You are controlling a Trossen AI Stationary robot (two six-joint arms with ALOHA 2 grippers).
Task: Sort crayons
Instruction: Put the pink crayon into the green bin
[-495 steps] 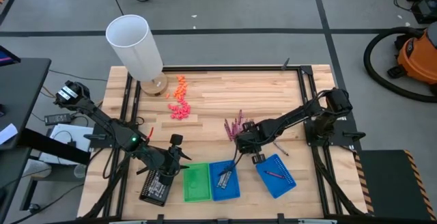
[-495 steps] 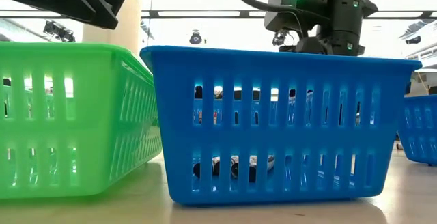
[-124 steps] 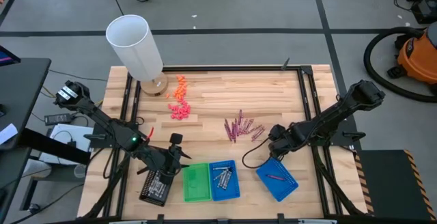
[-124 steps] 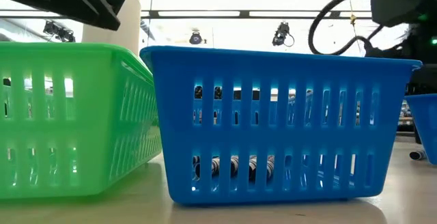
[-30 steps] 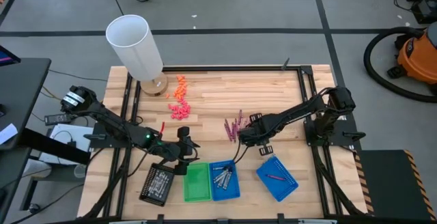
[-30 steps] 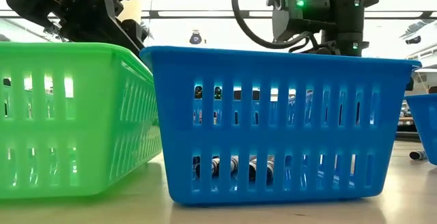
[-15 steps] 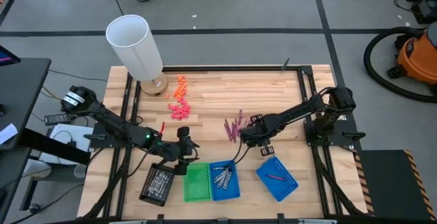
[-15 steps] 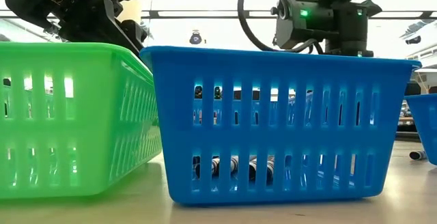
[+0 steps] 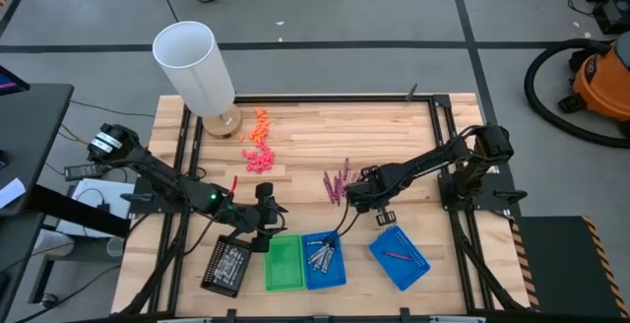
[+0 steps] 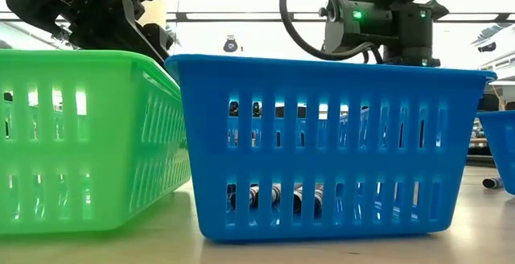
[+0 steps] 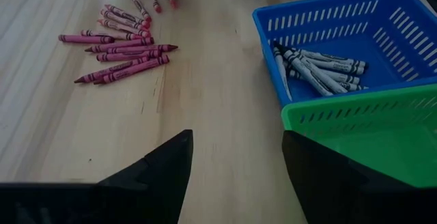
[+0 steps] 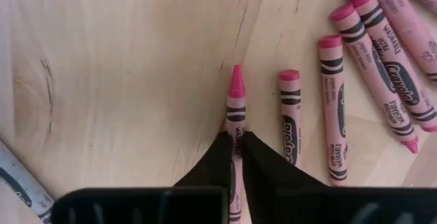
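Magenta crayons [image 9: 341, 179] lie in a loose pile on the wood table; they also show in the left wrist view [image 11: 119, 50]. My right gripper [image 9: 346, 198] is at the pile's near edge, shut on one magenta crayon [image 12: 235, 94]. My left gripper [image 11: 235, 176] is open and empty, low over the table just beyond the green tray [image 9: 283, 263]. The middle blue tray [image 9: 324, 258] holds several silver-grey crayons [image 11: 314, 67]. The right blue tray [image 9: 400, 255] holds one dark red crayon [image 9: 397, 255]. My right gripper pinches the magenta crayon's wrapped barrel [image 12: 235, 130] between its two fingers [image 12: 217, 161]. The crayon lies across the fingers, and its pointed end [image 12: 236, 77] sticks out past the fingertips. The fingers point almost straight down at the table. The crayon still lies on the wood.
A white cylinder [image 9: 195, 65] stands at the far left, with chunky orange and pink bits [image 9: 259, 142] beside it. A black tray [image 9: 223, 264] lies left of the green tray. A grey crayon [image 12: 20, 176] lies loose near my right gripper.
My right arm's wrist has shifted a little toward the table's right, as the low view shows. The trays and the crayon pile have stayed where they were.
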